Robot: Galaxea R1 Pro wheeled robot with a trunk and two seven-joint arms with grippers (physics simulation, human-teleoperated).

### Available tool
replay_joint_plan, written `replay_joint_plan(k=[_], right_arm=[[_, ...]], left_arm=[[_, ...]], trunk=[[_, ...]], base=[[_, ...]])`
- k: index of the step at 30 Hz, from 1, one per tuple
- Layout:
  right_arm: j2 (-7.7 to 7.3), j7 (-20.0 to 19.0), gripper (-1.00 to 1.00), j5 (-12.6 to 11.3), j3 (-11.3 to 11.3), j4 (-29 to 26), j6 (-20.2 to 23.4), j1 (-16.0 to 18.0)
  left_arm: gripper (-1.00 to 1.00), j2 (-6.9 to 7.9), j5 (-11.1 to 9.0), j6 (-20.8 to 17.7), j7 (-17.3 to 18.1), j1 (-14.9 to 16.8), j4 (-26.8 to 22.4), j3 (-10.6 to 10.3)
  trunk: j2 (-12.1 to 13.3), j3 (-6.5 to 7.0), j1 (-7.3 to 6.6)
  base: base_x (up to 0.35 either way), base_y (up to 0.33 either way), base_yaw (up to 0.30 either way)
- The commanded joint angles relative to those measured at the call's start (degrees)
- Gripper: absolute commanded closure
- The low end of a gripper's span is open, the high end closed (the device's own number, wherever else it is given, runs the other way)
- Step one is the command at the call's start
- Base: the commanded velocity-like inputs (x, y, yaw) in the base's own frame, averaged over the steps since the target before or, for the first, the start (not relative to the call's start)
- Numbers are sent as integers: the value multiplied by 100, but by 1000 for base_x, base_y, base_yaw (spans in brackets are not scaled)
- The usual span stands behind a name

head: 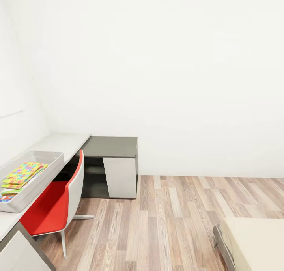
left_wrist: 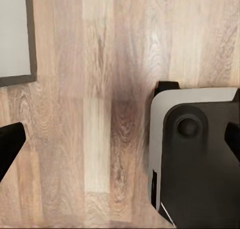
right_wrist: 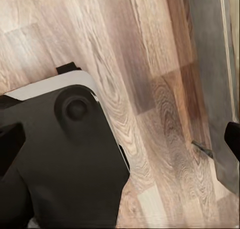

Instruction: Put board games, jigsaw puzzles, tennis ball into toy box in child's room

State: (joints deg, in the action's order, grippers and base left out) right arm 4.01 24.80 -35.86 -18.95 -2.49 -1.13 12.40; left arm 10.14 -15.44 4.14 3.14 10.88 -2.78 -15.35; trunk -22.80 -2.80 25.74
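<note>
Two of our fingertips frame each wrist view, set wide apart at opposite edges with nothing between them, so we read both the left gripper (left_wrist: 120,144) and the right gripper (right_wrist: 120,139) as spread and empty above the wood-plank floor (head: 177,223). From the head view we see the toy box (head: 43,176) resting on the table (head: 59,142) against the white wall at our left; inside it lies a jigsaw puzzle (head: 23,173) on top of other flat colourful items we cannot tell apart. Just beside the table stands a red chair (head: 55,204), and beyond it a dark grey cabinet (head: 114,164). One corner of the beige bed (head: 256,243) shows at our lower right.
</note>
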Motion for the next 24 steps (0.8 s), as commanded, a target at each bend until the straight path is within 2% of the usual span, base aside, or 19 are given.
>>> replay_joint_plan(k=[1,4,6,7,11,18,24], right_arm=[[0,18,-100,-28,-88,0,-63,-68],[-7,-30,-100,170,-233,11,-215,-315],[-9,-161,-100,407,-321,15,-303,-463],[-7,-303,-100,573,-359,17,-372,-544],[-8,-700,-100,842,-403,26,-631,-662],[-72,-909,-100,955,-415,61,-795,-701],[-74,-980,-100,953,-416,63,-808,-704]], left_arm=[[-100,0,-57,54,21,-60,7,-45],[-100,-4,-48,141,21,-275,24,-44],[-100,-14,-45,211,21,-402,52,-41],[-100,-29,-46,282,20,-473,75,-40],[-100,-56,-48,440,20,-614,209,-29],[-100,-65,-46,477,20,-663,269,-4],[-100,-161,-60,511,20,-666,216,23]], trunk=[[-12,-11,4],[-12,-12,4],[-12,-12,4],[-12,-12,4],[-12,-12,4],[-12,-12,4],[-12,-12,4]], base=[[0,0,0],[0,0,0],[0,0,0],[0,0,0],[0,0,0],[0,0,0],[0,0,0]])
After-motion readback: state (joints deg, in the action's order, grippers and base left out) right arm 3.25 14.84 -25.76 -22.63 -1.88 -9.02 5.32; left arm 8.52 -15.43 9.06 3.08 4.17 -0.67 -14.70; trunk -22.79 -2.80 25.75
